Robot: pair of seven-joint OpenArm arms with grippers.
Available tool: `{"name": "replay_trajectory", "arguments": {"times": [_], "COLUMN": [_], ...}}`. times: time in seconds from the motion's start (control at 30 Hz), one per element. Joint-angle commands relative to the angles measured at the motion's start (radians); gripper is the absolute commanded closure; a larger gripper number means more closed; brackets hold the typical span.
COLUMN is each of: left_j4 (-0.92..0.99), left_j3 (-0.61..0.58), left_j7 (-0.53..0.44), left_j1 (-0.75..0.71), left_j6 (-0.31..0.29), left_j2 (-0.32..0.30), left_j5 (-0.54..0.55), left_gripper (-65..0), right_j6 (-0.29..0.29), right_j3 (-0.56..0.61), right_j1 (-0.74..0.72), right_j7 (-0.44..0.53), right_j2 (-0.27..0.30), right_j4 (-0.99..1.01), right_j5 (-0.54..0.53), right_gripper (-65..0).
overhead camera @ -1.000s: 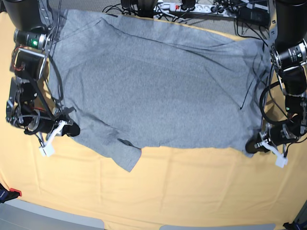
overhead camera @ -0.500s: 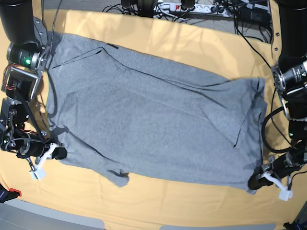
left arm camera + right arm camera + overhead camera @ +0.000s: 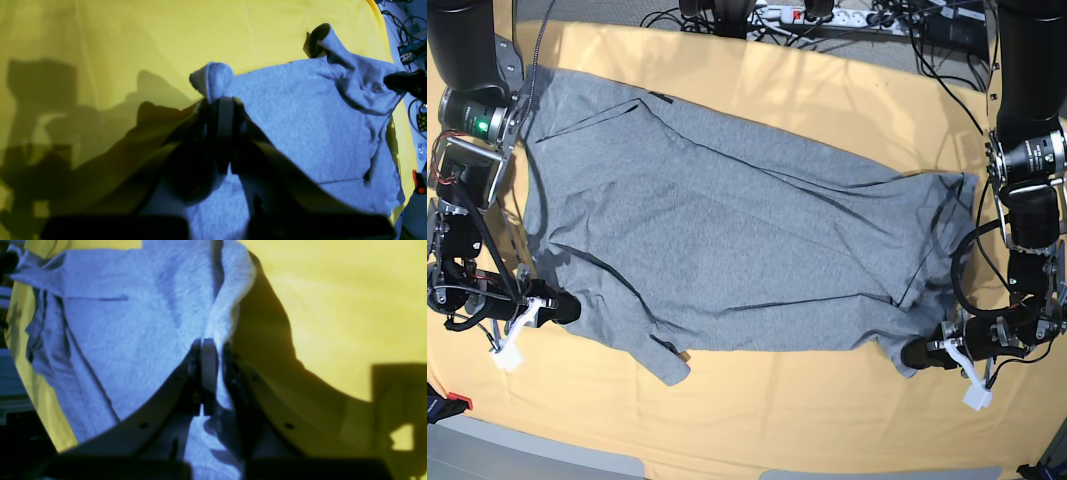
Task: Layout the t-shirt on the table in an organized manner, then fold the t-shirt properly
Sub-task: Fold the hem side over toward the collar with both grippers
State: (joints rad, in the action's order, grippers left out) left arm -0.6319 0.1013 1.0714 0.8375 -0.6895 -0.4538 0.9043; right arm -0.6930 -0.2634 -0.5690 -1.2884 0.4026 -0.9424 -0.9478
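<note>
The t-shirt (image 3: 737, 240) lies spread on the table (image 3: 827, 420), w/ bare table in front of it. Right gripper (image 3: 562, 308) is at its front corner on the view's left, left gripper (image 3: 917, 355) at the front corner on the view's right. Cables (image 3: 847, 20) lie behind the table.

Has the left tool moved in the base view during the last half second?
Yes. The left tool, shut on the t-shirt, has moved up and inward, away from the table's near edge.
</note>
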Motion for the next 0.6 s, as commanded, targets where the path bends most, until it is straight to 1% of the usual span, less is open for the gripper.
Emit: {"name": "replay_trajectory", "arguments": {"times": [0.0, 0.07, 0.17, 0.23, 0.33, 0.47, 0.57], "left_j4": [-0.023, -0.041, -0.117, -0.198, -0.355, -0.531, -0.567], "left_j3": [0.002, 0.002, 0.002, 0.003, 0.003, 0.003, 0.004], "left_j7": [-0.014, 0.002, 0.039, 0.050, 0.052, 0.028, -0.002], "left_j1": [0.038, 0.032, -0.004, -0.049, -0.144, -0.266, -0.314], "left_j6": [-0.009, -0.009, -0.009, -0.009, -0.009, -0.009, -0.009], "left_j2": [-0.013, -0.018, -0.031, -0.045, -0.074, -0.140, -0.194], "left_j5": [0.029, 0.042, 0.113, 0.130, 0.146, 0.152, 0.152], "left_gripper": [0.0, 0.0, 0.0, 0.0, 0.0, 0.0, 0.0], "right_j6": [-0.005, -0.005, -0.005, -0.005, -0.005, -0.005, -0.005], "right_j3": [-0.005, -0.005, -0.005, -0.005, -0.005, -0.006, -0.006], "right_j1": [-0.022, 0.020, 0.117, 0.183, 0.266, 0.323, 0.341], "right_j7": [0.008, 0.003, 0.006, 0.015, 0.023, 0.023, 0.024], "right_j2": [0.017, 0.018, 0.019, 0.023, 0.048, 0.100, 0.129], "right_j4": [-0.044, -0.118, -0.275, -0.379, -0.507, -0.577, -0.577], "right_j5": [-0.038, -0.055, -0.055, -0.052, -0.047, -0.047, -0.046], "right_gripper": [0.0, 0.0, 0.0, 0.0, 0.0, 0.0, 0.0]}}
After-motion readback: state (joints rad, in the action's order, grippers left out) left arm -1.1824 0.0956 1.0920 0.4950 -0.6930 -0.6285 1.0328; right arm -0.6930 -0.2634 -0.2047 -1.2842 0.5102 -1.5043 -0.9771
